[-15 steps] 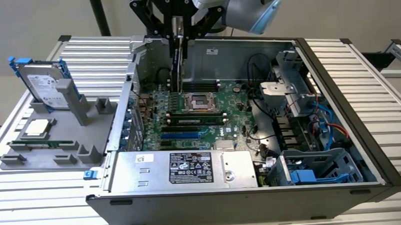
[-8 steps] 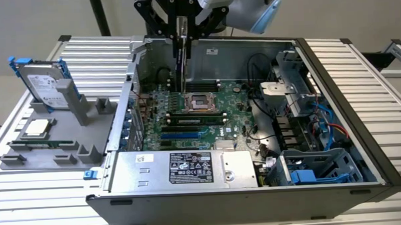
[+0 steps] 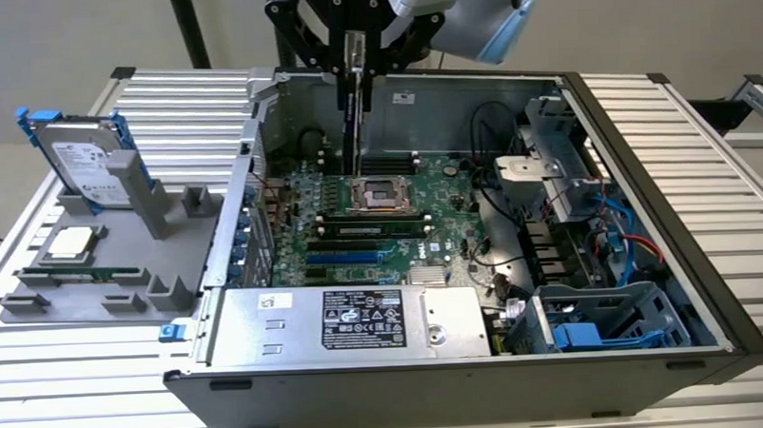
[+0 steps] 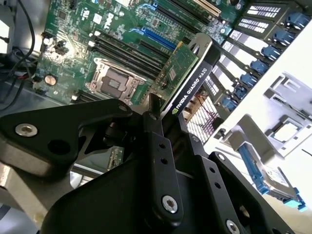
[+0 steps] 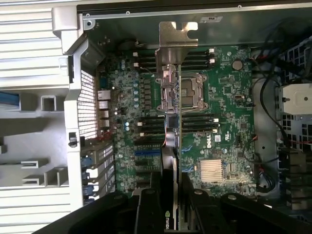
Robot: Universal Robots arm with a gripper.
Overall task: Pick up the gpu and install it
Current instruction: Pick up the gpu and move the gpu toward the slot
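The fingers (image 4: 157, 141) pinch the gpu (image 4: 187, 78) at one end, so it hangs edge-on above the motherboard (image 3: 452, 226) inside the open case (image 3: 489, 386). I'd keep it square and line it up carefully over its slot.

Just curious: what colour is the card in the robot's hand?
The card is green with a black edge, best seen in the second wrist view.

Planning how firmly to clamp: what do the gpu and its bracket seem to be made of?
The gpu looks like green fibreglass circuit board on one face, dotted with small soldered parts. The other side is a matte black shroud, probably plastic. Its bracket looks like thin bare sheet metal, silvery and brightly reflective.
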